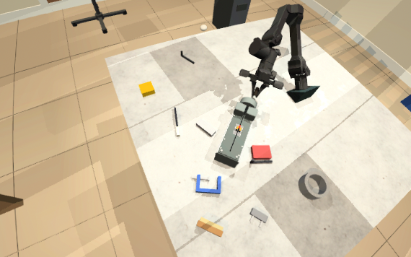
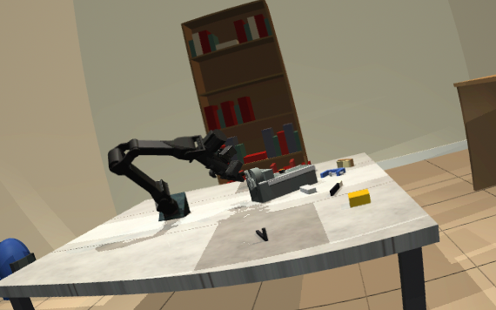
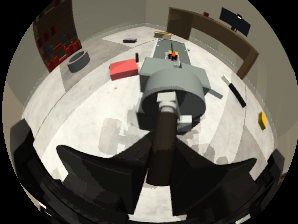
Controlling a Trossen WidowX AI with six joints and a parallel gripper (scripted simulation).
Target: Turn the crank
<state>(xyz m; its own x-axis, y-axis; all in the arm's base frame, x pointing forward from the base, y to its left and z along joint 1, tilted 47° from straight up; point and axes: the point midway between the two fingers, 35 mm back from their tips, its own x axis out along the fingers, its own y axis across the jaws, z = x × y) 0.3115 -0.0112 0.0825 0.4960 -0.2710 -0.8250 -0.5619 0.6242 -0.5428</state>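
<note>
One long grey-green machine (image 1: 234, 138) (image 2: 284, 184) (image 3: 172, 80) lies at the centre of the top view, slanting from upper right to lower left, and sits right of centre in the exterior view. Its slide's red pointer (image 1: 239, 127) (image 3: 173, 55) shows near the middle of the slot; whether it is level with the brass marks is too small to tell. At the machine's upper end in the top view, the gripper (image 1: 254, 94) (image 2: 242, 178) (image 3: 160, 136) is nearly closed, its fingers clamped on the dark crank handle (image 3: 162, 147), which stands in the lower middle of the wrist view.

Just beside the machine in the top view, a red block (image 1: 261, 151) (image 3: 123, 69) lies to its right and a flat pale block (image 1: 206, 128) (image 2: 308, 189) to its left. Farther left is a black pen-like stick (image 1: 176, 119) (image 2: 336, 188) (image 3: 234, 91) with a white end. Below the machine is a blue clamp (image 1: 208, 190) (image 2: 332, 172); an orange-yellow bar (image 1: 210, 227) lies at bottom centre. A grey ring (image 1: 303, 188) (image 3: 78, 62) is at lower right, a yellow block (image 1: 146, 89) (image 2: 359, 198) (image 3: 262, 120) at upper left.
</note>
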